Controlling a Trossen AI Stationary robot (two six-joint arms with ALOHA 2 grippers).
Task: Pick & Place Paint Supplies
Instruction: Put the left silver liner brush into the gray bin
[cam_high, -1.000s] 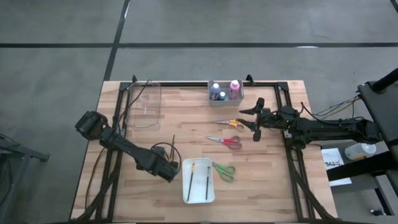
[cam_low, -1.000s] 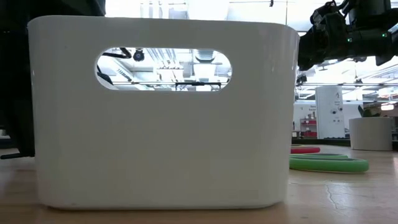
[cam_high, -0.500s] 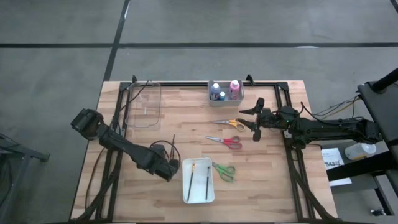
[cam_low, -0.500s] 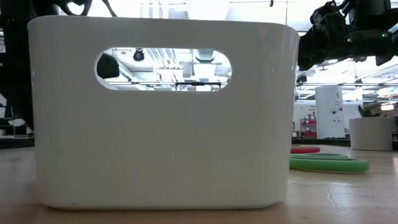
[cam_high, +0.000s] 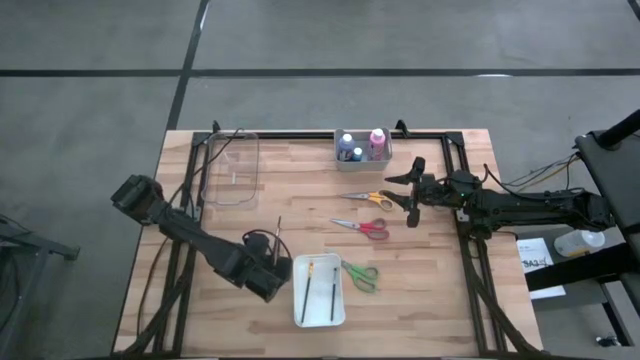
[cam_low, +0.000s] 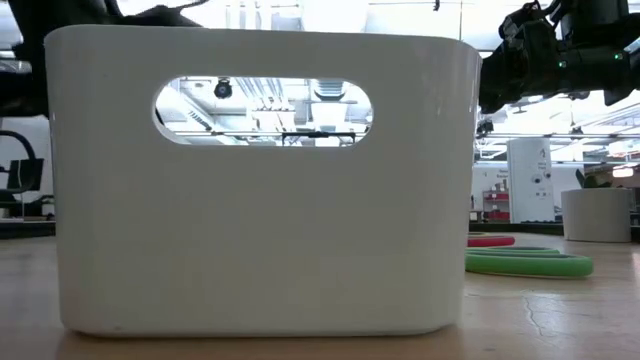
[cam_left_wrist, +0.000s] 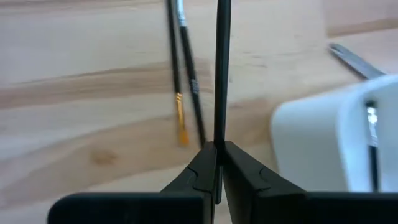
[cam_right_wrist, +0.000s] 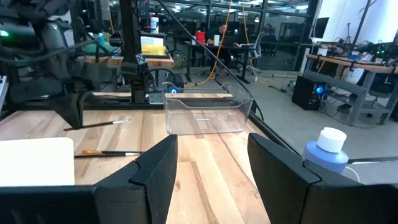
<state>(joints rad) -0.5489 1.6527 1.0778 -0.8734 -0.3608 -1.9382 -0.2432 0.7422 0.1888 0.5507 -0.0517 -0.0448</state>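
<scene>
Left arm stretched low across the wooden slatted table from the left edge toward the near middle, left gripper just beside the left wall of the white rectangular plastic tray. Fingers pressed together on a thin dark paintbrush, its handle running straight out ahead of them over the wood. Another thin dark brush with an orange-tipped end lying loose on the table next to the held one. Two more thin brushes inside the white tray. Green-handled scissors flat on the table just beside the tray's right side; red-handled scissors and orange-handled scissors farther back, near mid-table. Right arm extended level from the right edge, right gripper raised beside the orange scissors, fingers spread apart, nothing between them. Small capped bottles, pink and blue among them, upright in a small grey bin at the far edge. Clear rectangular plastic container at the far left.
</scene>
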